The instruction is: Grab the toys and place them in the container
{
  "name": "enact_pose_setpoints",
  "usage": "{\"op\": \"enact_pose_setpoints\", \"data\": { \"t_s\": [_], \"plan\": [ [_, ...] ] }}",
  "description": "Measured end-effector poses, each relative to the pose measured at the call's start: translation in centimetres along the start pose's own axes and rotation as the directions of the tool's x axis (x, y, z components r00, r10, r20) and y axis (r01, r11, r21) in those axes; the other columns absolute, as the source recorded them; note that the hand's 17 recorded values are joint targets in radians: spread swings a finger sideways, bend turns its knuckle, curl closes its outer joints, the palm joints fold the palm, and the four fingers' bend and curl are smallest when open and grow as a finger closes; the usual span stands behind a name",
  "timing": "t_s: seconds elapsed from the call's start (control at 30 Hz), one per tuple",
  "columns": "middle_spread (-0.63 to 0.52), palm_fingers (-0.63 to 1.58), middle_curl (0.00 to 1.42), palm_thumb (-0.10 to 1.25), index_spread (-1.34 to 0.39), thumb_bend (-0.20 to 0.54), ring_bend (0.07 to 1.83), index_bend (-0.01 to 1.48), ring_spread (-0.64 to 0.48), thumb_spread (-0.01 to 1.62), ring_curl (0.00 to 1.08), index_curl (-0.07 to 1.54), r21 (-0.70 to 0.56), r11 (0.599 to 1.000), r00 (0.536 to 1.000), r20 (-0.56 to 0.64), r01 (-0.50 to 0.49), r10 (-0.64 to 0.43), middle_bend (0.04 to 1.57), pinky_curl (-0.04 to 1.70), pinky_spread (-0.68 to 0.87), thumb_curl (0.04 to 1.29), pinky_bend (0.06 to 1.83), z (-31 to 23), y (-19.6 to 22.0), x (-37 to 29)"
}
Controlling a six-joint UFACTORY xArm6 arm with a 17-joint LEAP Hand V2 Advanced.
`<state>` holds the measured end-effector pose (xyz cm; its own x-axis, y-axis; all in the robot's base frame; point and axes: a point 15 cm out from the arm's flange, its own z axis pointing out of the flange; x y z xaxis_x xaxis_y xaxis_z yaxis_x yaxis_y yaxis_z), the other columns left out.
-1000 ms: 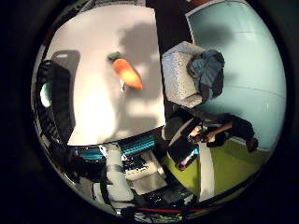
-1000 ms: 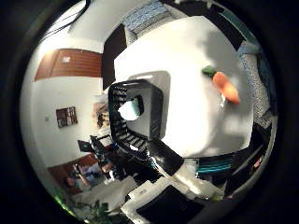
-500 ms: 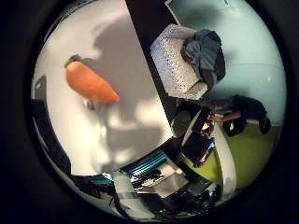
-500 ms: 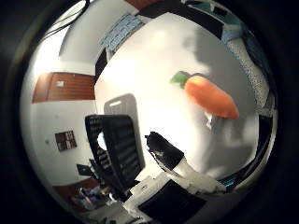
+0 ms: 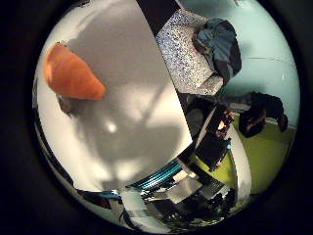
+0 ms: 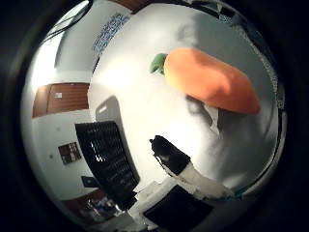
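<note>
An orange toy carrot (image 6: 210,82) with a green top lies on the white bench (image 6: 140,96), close under the palm, a black mesh container (image 6: 108,159) stands apart on the bench, and one finger of the hand (image 6: 181,166) reaches out straight, holding nothing.

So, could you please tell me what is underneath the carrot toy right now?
The carrot toy lies on the white table, with its shadow beside it. The patch of table directly under it is covered, so anything there cannot be seen.

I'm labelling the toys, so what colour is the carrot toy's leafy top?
Green, above the orange carrot toy; clearest in the thumb side palm view.
</note>
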<state>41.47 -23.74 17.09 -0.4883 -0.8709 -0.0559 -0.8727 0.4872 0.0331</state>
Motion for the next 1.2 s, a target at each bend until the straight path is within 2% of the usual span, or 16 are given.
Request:
{"op": "enact_pose_setpoints", "data": {
  "t_s": [0.4,0.53,0.63,0.7,0.77,0.83,0.9,1.07,1.2],
  "plan": [
    [0.03,0.29,0.36,0.48,-0.17,-0.021,0.43,0.16,0.18,1.13,0.24,0.30,-0.028,1.000,1.000,-0.009,0.007,-0.008,0.25,0.26,0.45,0.30,0.40,4.4,0.2,0.0],
    [-0.01,0.38,0.37,0.49,-0.22,-0.021,0.52,0.16,0.10,1.12,0.25,0.29,-0.034,0.999,1.000,-0.012,0.014,-0.015,0.26,0.26,0.41,0.31,0.41,4.8,0.3,0.0],
    [-0.08,0.52,0.40,0.51,-0.24,-0.018,0.63,0.16,-0.04,1.13,0.28,0.29,-0.036,0.999,1.000,-0.012,0.018,-0.019,0.35,0.25,0.25,0.31,0.43,4.9,0.3,0.0],
    [-0.16,0.78,0.46,0.53,-0.28,-0.015,0.78,0.16,-0.19,1.12,0.33,0.29,-0.040,0.999,1.000,-0.013,0.023,-0.024,0.47,0.26,-0.01,0.32,0.55,4.8,0.4,0.0],
    [-0.21,0.97,0.51,0.56,-0.32,-0.010,0.87,0.18,-0.25,1.12,0.36,0.30,-0.041,0.999,1.000,-0.013,0.025,-0.025,0.56,0.28,-0.17,0.32,0.63,4.7,0.5,0.0],
    [-0.25,1.20,0.60,0.62,-0.38,-0.009,0.99,0.34,-0.30,1.11,0.44,0.40,-0.036,0.999,1.000,-0.012,0.025,-0.025,0.71,0.34,-0.34,0.33,0.74,4.4,0.4,0.0],
    [-0.27,1.23,0.66,0.66,-0.41,-0.009,1.06,0.44,-0.30,1.11,0.49,0.47,-0.036,0.999,1.000,-0.013,0.027,-0.028,0.79,0.40,-0.39,0.34,0.85,4.1,0.5,-0.1],
    [-0.28,1.11,0.85,0.77,-0.41,-0.012,1.26,0.87,-0.29,1.11,0.63,0.74,-0.046,0.998,0.998,-0.034,0.051,-0.053,1.05,0.62,-0.33,0.38,1.19,3.1,0.9,0.0],
    [-0.25,1.07,0.92,0.90,-0.34,0.008,1.32,1.05,-0.29,1.13,0.72,0.85,0.017,0.998,0.997,-0.040,0.059,-0.058,1.19,0.76,-0.27,0.41,1.30,-0.6,0.7,-0.2]
  ]
}}
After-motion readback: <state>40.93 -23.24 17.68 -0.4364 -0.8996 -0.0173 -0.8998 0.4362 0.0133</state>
